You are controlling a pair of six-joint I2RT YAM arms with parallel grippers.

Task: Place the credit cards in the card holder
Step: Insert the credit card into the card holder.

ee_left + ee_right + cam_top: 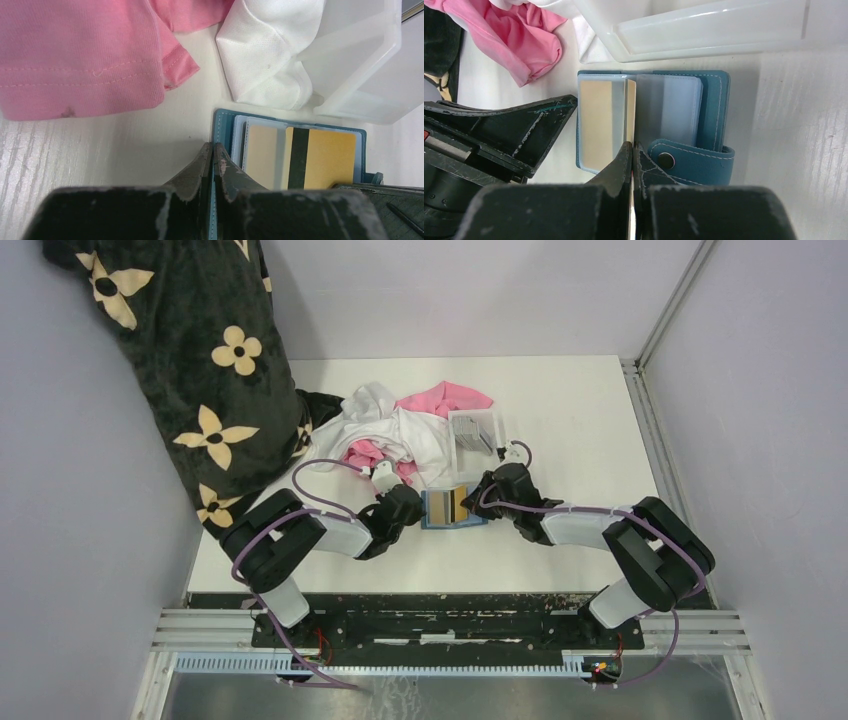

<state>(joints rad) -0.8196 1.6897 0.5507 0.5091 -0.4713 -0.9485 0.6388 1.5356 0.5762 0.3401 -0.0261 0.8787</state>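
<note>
The left gripper [212,155] is clenched on the left border of the card holder [222,125]. Its scuffed black fingers [192,172] are pressed almost together, with a sliver of teal showing between them. Off to its left, a dark fabric with a cream flower print [190,350] hangs over the edge of the white table [580,420]. Just beyond the fingers lie a ribbed pink garment [75,55] with a stitched hem and a crumpled white mesh-knit garment [265,55]. The card holder lies open and flat on the table between the two grippers. It is a teal, leather-like rectangle with pale stitching, lined with glossy clear plastic sleeves [674,110]. A gold card [330,157] with a black magnetic stripe [299,157] sits partly in one sleeve; another card, fully in the left sleeve, looks paler and matte. On the holder's right side, a rounded strap with a small dark metal snap [666,160] curls up off the table. The right gripper [631,147] is pinched tight on the near edge of the gold card, which shows as a thin bright line between the worn fingers. Behind the holder, touching the white garment, stands a frosted clear plastic tray [704,30] with rounded corners. Grey cards [480,430] stand inside it.
</note>
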